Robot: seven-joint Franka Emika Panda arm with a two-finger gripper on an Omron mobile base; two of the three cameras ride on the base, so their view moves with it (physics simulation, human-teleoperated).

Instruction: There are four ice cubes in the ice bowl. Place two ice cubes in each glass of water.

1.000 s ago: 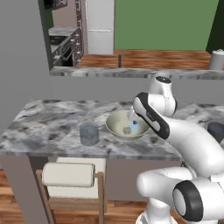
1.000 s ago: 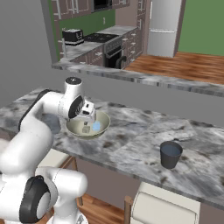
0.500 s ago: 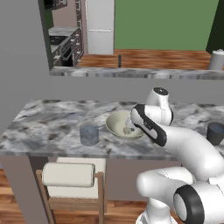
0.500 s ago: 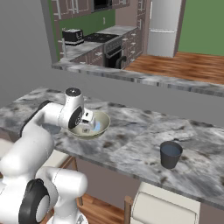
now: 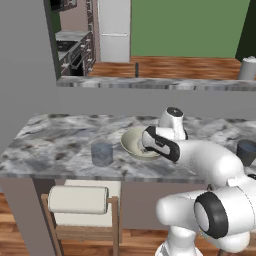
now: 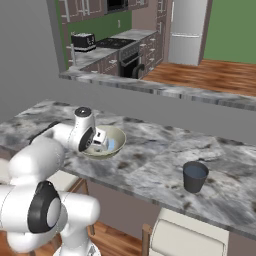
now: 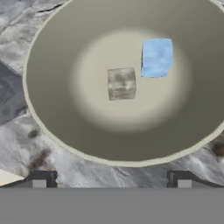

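1. We see the white arm's two-finger gripper (image 7: 111,177) now lowered close over the wide, shallow beige bowl (image 7: 52,113), which sits mid-counter; a second ago it hung higher.
2. Its jaws stand wide apart, holding nothing.
3. Two small cubes lie inside: one pale grey (image 7: 121,83), one light blue (image 7: 156,57).
4. A tumbler (image 5: 101,153) stands towards each counter end, so a pick seems next.

The ice bowl (image 7: 57,113) is a plain pale beige-olive, lighter at its centre and along its thin cream rim. Inside it, one ice cube (image 7: 157,57) is light blue and the other ice cube (image 7: 121,83) a translucent grey-beige. The tabletop (image 6: 150,165) is grey marble mottled with white and dark veins. The left glass is a lighter, translucent grey-blue and the right glass is dark slate blue-grey.
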